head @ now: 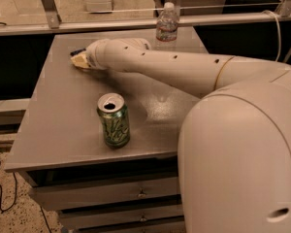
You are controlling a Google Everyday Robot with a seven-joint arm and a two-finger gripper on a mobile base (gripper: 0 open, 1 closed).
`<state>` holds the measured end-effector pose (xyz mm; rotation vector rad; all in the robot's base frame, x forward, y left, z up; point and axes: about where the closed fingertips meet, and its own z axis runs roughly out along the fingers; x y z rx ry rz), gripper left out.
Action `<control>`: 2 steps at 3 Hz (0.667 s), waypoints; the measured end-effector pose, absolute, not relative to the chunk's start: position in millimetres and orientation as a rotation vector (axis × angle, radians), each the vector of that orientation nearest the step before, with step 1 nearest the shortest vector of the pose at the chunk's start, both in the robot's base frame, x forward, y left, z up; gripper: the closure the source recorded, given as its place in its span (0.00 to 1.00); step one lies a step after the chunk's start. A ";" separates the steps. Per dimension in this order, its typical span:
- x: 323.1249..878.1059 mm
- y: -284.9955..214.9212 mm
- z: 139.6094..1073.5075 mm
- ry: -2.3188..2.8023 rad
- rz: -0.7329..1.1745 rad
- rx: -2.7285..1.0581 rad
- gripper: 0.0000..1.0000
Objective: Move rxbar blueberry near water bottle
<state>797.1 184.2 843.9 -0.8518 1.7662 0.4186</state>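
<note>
**Reaching at the upper left, with the bar hidden under my wrist**

My gripper [81,61] is sitting low at the upper left of the frame, close over the grey table [48,125] near its far left corner. Only its pale tip is showing past my wrist housing, and my gripper is partly open and closing, but I cannot tell whether it is grasping anything.

The risks are starting here. If I am carrying nothing and sweeping right, I am leaving the bar behind. If my hold is shallow, the flat wrapper could be slipping out on the way. The corner is close too, so a careless nudge could be pushing the bar toward the left edge.

Further right, at lower centre, the green soda can [114,120] is standing upright and open, well apart from my tip. My arm [184,72] is stretching across the table above it, and a low swing of my forearm could be knocking it over.

At top centre the water bottle [167,25] is standing upright near the far edge, just behind my arm. It is tall and light, so arriving too fast could be tipping it.

The rxbar blueberry is not plainly showing. A dark sliver [76,51] is peeking out at the upper edge of my tip. I judge that may be the bar, lying at or under my gripper, but I cannot tell.
</note>
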 end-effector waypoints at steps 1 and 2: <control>786.4 190.6 874.8 1.680 0.394 -0.911 0.87; 767.3 196.2 897.9 1.613 0.386 -0.979 1.00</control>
